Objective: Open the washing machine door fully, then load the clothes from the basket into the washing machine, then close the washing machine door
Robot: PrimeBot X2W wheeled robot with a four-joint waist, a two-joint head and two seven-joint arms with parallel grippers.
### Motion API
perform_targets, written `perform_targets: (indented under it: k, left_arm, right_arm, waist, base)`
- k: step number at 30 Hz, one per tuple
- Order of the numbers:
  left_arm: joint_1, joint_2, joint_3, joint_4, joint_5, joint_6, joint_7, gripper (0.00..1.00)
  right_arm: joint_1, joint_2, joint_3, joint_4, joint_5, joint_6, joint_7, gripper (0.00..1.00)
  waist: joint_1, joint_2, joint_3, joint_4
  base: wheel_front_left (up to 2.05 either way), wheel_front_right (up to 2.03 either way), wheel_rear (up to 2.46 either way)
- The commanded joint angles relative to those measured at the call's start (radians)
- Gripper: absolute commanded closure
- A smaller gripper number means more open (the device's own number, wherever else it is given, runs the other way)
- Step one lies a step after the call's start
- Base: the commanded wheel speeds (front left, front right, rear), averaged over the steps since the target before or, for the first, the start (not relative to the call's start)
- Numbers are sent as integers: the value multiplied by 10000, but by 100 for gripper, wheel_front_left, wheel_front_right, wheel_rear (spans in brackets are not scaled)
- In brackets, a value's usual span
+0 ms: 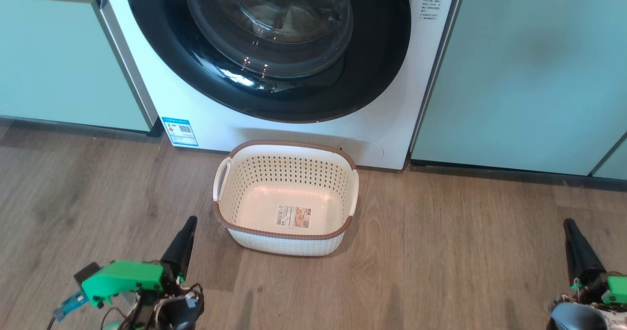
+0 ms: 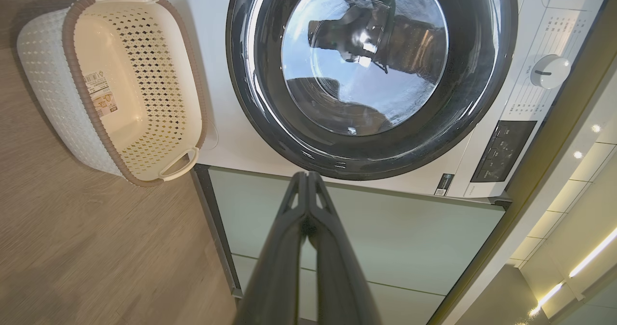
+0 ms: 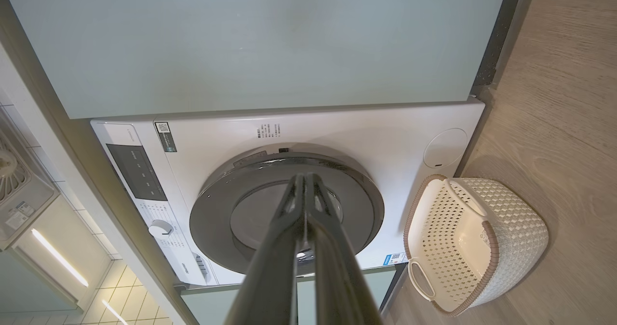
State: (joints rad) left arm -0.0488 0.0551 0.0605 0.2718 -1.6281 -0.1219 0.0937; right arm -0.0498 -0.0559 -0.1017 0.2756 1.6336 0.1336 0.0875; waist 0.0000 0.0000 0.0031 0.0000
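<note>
The washing machine door (image 1: 267,41) sits shut, flush against the white front of the washing machine (image 1: 205,124). Behind its glass we make out something pale and crumpled. We take that for the clothes (image 1: 286,21), though reflections blur the detail. The basket (image 1: 286,173) stands on the wooden floor (image 1: 441,251) just in front of the machine, below the door. It holds nothing but the label (image 1: 294,216) stuck to its bottom. From the bare basket and the shut door we judge that the loading is done and the task is at its end.

Our left hand (image 1: 190,222) hangs low, near the basket's left front corner but clear of it. Its two dark fingers are pressed together on nothing. Our right hand (image 1: 569,224) is well apart on the other side, likewise closed and carrying nothing. Both look parked away from the door, probably because no grip is called for.

Mint-green cabinet panels (image 1: 514,75) flank the machine on both sides. A blue sticker (image 1: 180,131) marks its lower left corner, and a round flap (image 1: 365,149) sits just behind the basket's right rear corner. Nothing lies between the hands and the door except the basket.
</note>
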Motion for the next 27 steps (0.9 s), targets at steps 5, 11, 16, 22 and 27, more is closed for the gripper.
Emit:
perform_targets:
  k: [5,11,16,22,27]
  left_arm:
    - [-578,74,367,-273,57,-88,62,100]
    - [-579,64,381,-272,68,-88,73,100]
    - [-580,57,391,-272,77,-88,82,100]
    - [-581,48,403,-272,87,-88,91,100]
    - [-582,42,413,-271,95,-88,99,100]
  right_arm:
    - [-559,-115,114,-322,-55,-29,68,100]
    - [-561,-102,96,-321,-70,-29,82,100]
    - [-562,-92,82,-320,-82,-29,94,100]
    - [-564,-81,66,-319,-95,-29,107,100]
    - [-565,-72,53,-318,-106,-29,117,100]
  waist:
    - [0,0,0,0]
    - [0,0,0,0]
    - [0,0,0,0]
    - [0,0,0,0]
    - [0,0,0,0]
  base:
    - [0,0,0]
    - [0,0,0]
    - [0,0,0]
    - [0,0,0]
    - [0,0,0]
